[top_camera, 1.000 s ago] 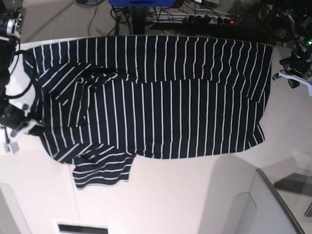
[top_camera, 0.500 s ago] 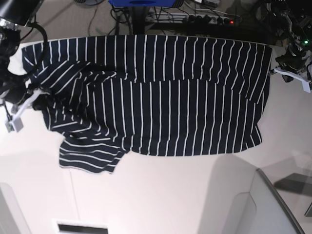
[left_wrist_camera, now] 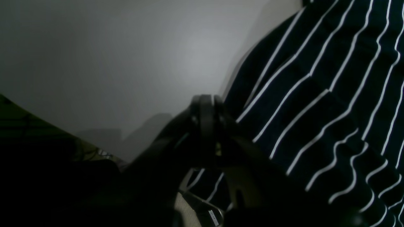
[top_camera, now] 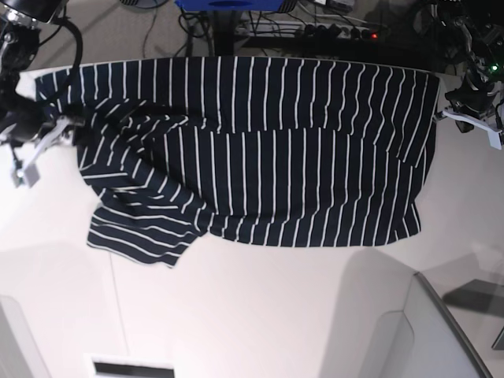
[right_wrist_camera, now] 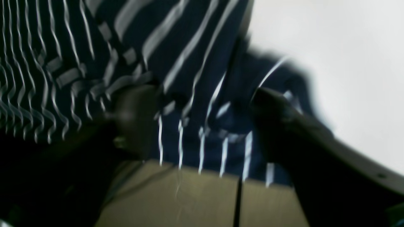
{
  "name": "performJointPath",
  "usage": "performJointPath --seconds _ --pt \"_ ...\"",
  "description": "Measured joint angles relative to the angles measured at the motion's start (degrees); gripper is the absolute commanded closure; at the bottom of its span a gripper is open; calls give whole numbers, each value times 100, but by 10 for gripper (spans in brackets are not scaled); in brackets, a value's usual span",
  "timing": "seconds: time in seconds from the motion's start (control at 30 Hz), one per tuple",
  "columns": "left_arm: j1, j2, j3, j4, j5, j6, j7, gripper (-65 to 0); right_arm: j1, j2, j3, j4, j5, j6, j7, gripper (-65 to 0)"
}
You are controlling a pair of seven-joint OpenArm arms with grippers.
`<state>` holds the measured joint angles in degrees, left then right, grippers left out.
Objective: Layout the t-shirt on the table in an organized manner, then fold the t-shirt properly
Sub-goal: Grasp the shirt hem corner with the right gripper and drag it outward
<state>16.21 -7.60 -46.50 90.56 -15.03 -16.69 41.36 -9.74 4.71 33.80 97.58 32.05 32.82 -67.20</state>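
Raised: my right gripper [right_wrist_camera: 202,126] spread over the t-shirt [top_camera: 260,150] edge.
Left gripper [left_wrist_camera: 206,107]: pinched empty, beside cloth, above desk [top_camera: 260,315].

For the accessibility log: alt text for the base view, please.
A dark striped t-shirt lies spread across a white table, its left end bunched and one sleeve angled down. An end effector sits at each end.

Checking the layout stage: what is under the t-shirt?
The t-shirt lies on the white table, bare around its near edge. Whatever sits beneath the fabric is covered; its far edge hides the table's far rim.
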Motion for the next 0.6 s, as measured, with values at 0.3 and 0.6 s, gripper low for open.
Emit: performJointPath --seconds 0.3,0.6 --pt "26 7 -35 0 4 0 0 0 1818 402 98 -2059 -850 -13 216 -455" --pt "28 9 -33 0 2 2 0 0 2553 413 96 -4116 -1644 20 938 -438"
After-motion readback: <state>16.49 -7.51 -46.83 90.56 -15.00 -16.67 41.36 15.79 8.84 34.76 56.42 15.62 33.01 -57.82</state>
